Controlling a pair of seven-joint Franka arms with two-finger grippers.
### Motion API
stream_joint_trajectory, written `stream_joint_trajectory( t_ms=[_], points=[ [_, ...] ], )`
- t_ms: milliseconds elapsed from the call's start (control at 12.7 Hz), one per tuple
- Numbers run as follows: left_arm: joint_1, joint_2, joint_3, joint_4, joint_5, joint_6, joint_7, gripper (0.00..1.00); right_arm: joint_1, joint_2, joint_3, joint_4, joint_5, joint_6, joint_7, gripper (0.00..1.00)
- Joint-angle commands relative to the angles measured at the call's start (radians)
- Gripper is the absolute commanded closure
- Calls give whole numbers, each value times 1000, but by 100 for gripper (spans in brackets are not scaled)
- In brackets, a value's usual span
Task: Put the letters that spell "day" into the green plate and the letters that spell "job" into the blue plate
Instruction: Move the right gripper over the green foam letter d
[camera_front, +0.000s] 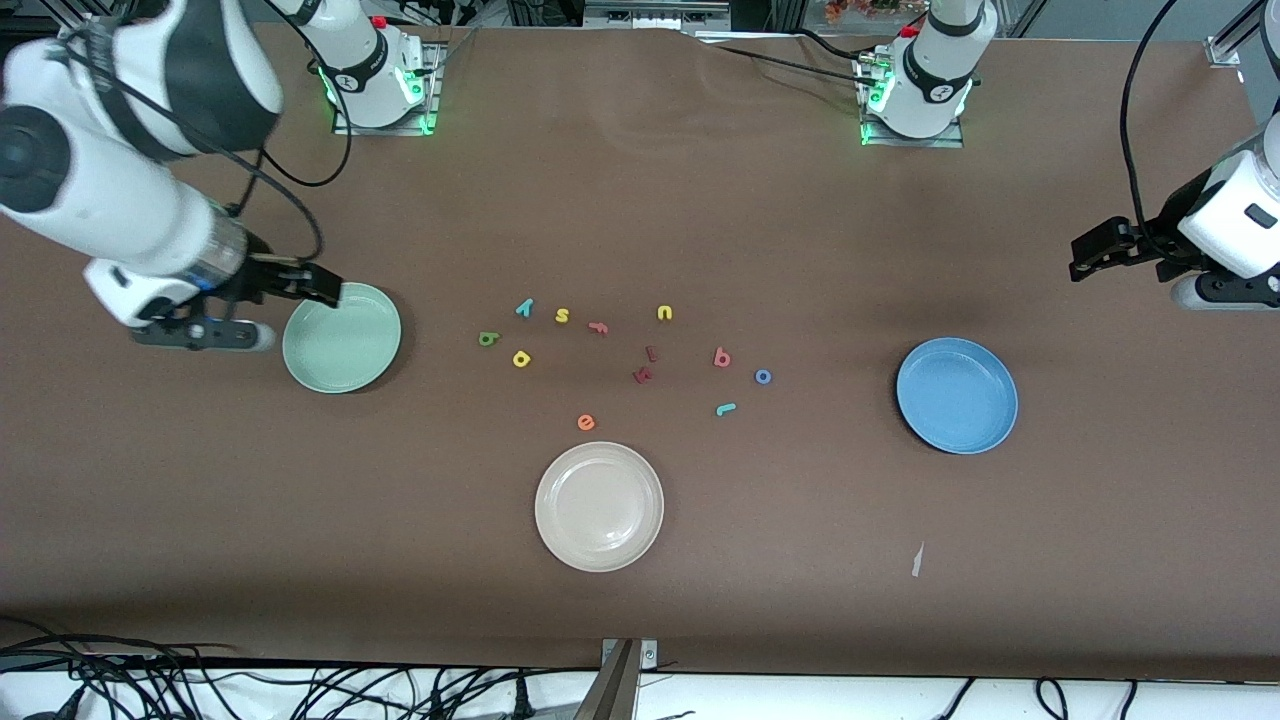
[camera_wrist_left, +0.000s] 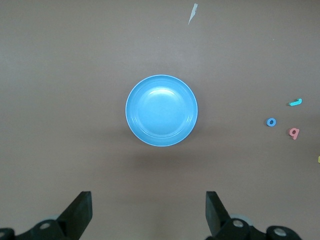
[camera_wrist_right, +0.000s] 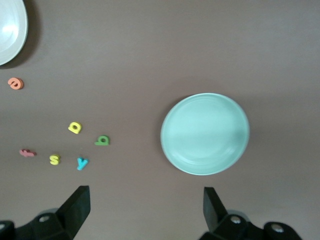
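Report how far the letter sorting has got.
Done: nothing. The green plate and blue plate hold no letters.
In hand: nothing. The right gripper is open over the green plate's edge; the left gripper is open over bare table toward the left arm's end.
Left: the d, a, y, and the b, o, j all lie on the table.

High front view, wrist views downward

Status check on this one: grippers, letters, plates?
Left gripper and right gripper open, empty. Green plate and blue plate hold nothing. All letters on table between them. Nothing blocking.
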Motion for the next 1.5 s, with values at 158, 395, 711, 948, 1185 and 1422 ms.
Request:
stream_joint_trajectory(
  t_ms=[158, 395, 711, 948, 1185, 1422],
  points=[
    [3, -7, 5, 1, -23, -13, 27, 0, 123, 34, -4, -155, -47, 207, 273, 0],
    [3, -5, 5, 1, -23, -13, 27, 0, 149, 33, -4, -307, -51, 395, 448, 0],
    [3, -7, 5, 1, -22, -13, 27, 0, 177, 83, -4, -520, -51, 743, 585, 0],
    [3, -7, 4, 1, -22, -13, 27, 0, 216, 167, -9, -505, -48, 769, 686, 12],
    [3, -7, 4, 1, -18, -14, 27, 0, 227, 203, -12, -505, -53, 808, 742, 27],
    [3, -7, 4, 1, -14, -14, 27, 0, 227, 238, -12, -484, -53, 841, 794, 27]
  ],
)
